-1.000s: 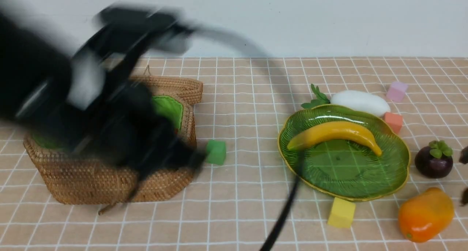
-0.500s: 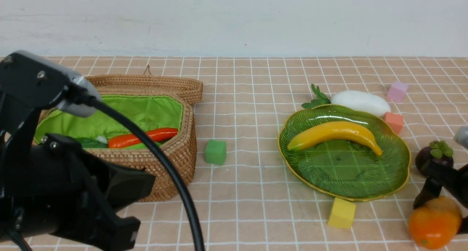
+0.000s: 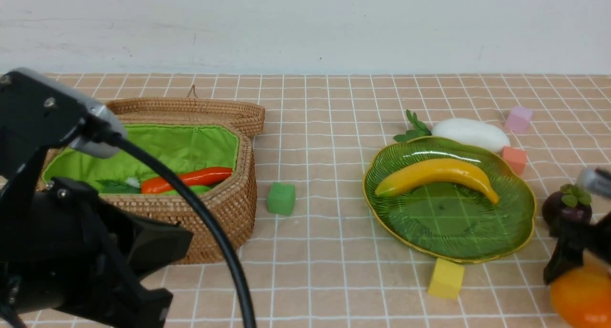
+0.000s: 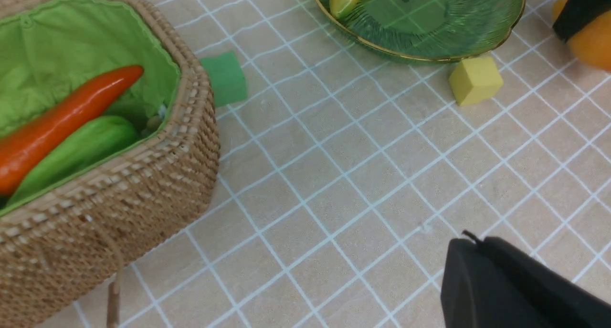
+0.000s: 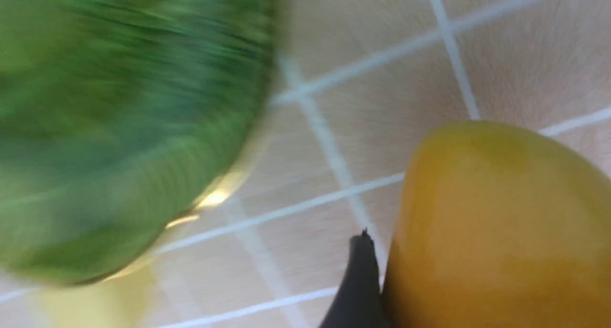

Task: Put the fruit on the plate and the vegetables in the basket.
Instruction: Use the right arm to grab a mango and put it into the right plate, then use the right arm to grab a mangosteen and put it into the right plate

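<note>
My right gripper (image 3: 573,256) is down at the mango (image 3: 580,294), which sits at the near right of the table, just right of the plate (image 3: 477,259) and in front of the mangosteen (image 3: 565,208). In the right wrist view one finger (image 5: 358,280) lies flat against the mango's side. The other is out of frame, so I cannot tell whether I have the mango clamped, though I judge I am close to it. The skin looks smooth and rounded, so I want both fingers across its widest part before I raise it. Then I should carry it high enough to clear the plate's rim and the yellow cube (image 3: 445,279) beside it. The bare green patch nearer me than the banana (image 3: 437,175) looks like the place to set it, low and gently, since the dish is glass and a rolling mango could nudge the banana. The carrot (image 3: 186,179) and gourd (image 4: 71,156) lie in the basket (image 3: 224,208); the radish (image 3: 470,133) waits behind the plate. My left gripper (image 4: 477,270) hangs near the basket with nothing visible in it, and it is shut.
</note>
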You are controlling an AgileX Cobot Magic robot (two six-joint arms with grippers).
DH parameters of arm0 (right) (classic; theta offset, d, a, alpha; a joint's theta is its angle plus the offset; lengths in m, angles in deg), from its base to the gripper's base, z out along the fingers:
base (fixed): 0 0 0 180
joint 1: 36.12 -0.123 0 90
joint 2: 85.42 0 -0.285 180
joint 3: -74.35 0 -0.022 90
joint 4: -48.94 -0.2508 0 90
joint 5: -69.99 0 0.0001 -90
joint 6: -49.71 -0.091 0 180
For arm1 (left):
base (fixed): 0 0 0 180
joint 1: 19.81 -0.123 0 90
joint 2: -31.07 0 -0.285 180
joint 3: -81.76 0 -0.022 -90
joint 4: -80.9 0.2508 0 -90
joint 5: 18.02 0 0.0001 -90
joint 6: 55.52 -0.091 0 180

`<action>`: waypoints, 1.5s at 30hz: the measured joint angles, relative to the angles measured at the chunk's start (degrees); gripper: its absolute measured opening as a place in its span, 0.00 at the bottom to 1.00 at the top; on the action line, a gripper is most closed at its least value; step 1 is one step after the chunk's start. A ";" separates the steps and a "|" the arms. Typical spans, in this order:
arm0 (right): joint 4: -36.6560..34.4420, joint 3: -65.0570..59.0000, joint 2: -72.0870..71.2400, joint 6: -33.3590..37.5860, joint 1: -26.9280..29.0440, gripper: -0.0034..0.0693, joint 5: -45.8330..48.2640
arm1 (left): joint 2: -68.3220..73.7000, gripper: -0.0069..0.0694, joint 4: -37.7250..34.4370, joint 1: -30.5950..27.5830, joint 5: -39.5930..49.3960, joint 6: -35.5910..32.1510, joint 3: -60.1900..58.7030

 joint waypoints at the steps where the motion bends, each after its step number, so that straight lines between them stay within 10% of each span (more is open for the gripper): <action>1: -0.77 2.08 -1.59 0.57 -1.02 0.82 0.35 | -0.51 0.07 0.20 0.00 -0.12 0.00 0.00; 10: -5.77 13.06 4.53 11.46 -15.84 0.82 -16.89 | -2.89 0.07 0.72 0.00 -1.46 0.00 0.00; 17: -4.51 17.30 13.27 13.28 -17.06 0.94 -17.50 | -2.83 0.07 0.78 0.00 -1.31 0.00 0.00; 32: 21.09 22.23 7.25 -8.69 -4.09 0.80 -0.18 | -2.83 0.07 0.78 0.00 -2.46 0.00 0.00; 45: 17.04 21.83 19.18 -9.25 -0.74 0.97 -6.47 | -2.83 0.07 1.19 0.00 -2.61 0.00 0.00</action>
